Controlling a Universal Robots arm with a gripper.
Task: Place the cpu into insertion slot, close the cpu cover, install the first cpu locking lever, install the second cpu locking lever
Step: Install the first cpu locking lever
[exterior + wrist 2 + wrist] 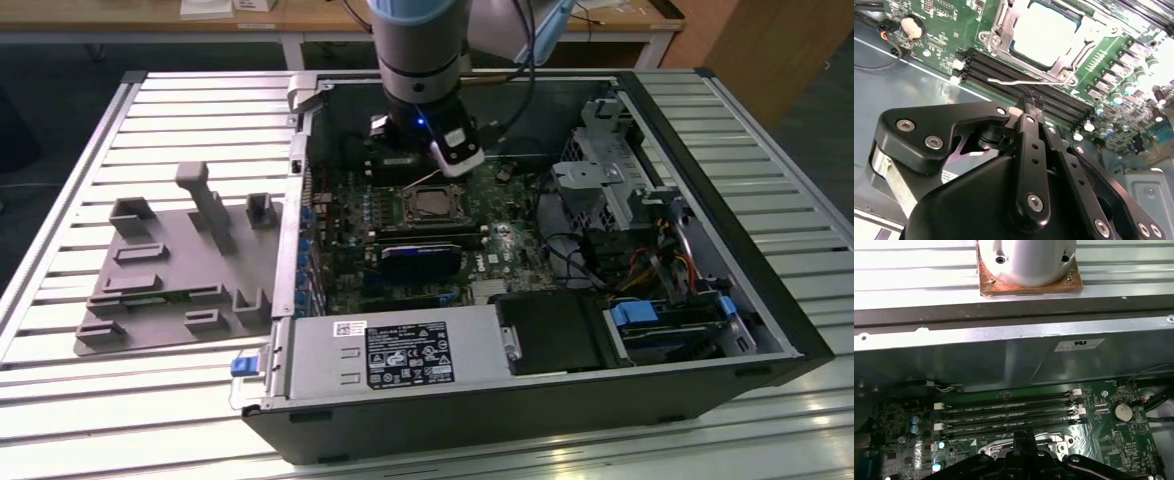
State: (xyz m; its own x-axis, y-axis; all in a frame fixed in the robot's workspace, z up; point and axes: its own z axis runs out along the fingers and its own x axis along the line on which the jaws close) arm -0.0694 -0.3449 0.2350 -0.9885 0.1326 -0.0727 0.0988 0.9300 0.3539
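The cpu (1046, 31), with its dull silver top, lies in the insertion slot (404, 212) on the green board. The silver cpu cover (1068, 54) lies flat around it, its window framing the chip. A thin silver locking lever (1009, 81) sticks out from the socket's edge across the black memory slots (1004, 70). My gripper (1030, 102) hangs just over those slots with its black fingers (1026, 145) shut together and nothing between them. Its tips are right beside the lever. In the exterior view the gripper (454, 165) sits at the far edge of the socket.
The open computer case (787, 330) holds a dark card (420, 255), a power supply (387, 350), drive cages (627, 180) and cables at the exterior view's right. A grey fixture tray (174, 270) lies outside at the left. A coin battery (1123, 411) sits near the slots.
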